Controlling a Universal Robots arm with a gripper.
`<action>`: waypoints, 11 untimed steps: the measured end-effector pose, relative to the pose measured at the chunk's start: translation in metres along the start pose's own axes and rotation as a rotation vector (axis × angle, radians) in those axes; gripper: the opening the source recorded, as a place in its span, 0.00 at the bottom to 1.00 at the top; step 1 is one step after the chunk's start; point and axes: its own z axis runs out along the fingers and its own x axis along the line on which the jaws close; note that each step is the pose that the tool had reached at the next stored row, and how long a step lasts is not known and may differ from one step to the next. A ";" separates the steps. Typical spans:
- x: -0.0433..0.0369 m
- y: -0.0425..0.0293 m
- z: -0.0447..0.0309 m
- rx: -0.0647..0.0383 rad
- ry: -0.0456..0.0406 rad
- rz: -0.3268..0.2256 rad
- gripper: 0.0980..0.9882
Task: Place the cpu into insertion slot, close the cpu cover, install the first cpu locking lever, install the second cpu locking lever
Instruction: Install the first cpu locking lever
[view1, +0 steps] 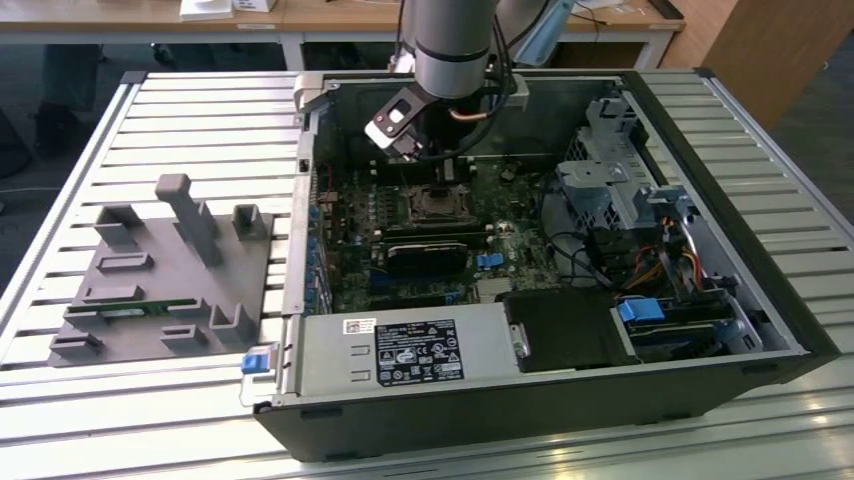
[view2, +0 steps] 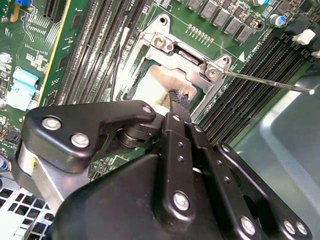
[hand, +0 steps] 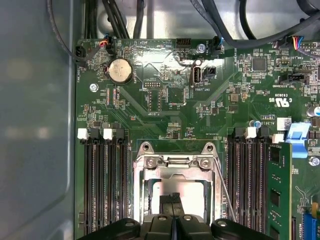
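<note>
The insertion slot (view1: 430, 205) sits in the middle of the motherboard in the open case. In both wrist views the cpu (view2: 150, 85) (hand: 192, 192) lies in it, its silver top showing through the window of the cpu cover (view2: 192, 67) (hand: 177, 172), which lies flat over it. A thin metal locking lever (view2: 270, 82) (hand: 226, 197) runs along one side of the socket, its end sticking out over the memory slots. My gripper (view2: 178, 100) (hand: 172, 200) (view1: 430, 165) hangs just above the cpu's top, its fingers shut together with nothing between them.
Long black memory slots (hand: 102, 185) flank the socket on both sides, one holding a green memory stick (hand: 280, 195). Case walls, a drive cage (view1: 621, 170) and cables (view1: 641, 265) surround the board. A grey fixture block (view1: 167, 270) stands on the slatted table at the exterior view's left.
</note>
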 end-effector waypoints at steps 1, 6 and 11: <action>0.0000 0.0000 -0.0001 0.000 0.0001 0.000 0.01; 0.0000 0.0000 -0.0011 0.000 0.0001 0.000 0.01; 0.0000 0.0000 -0.0028 0.000 -0.0002 0.000 0.01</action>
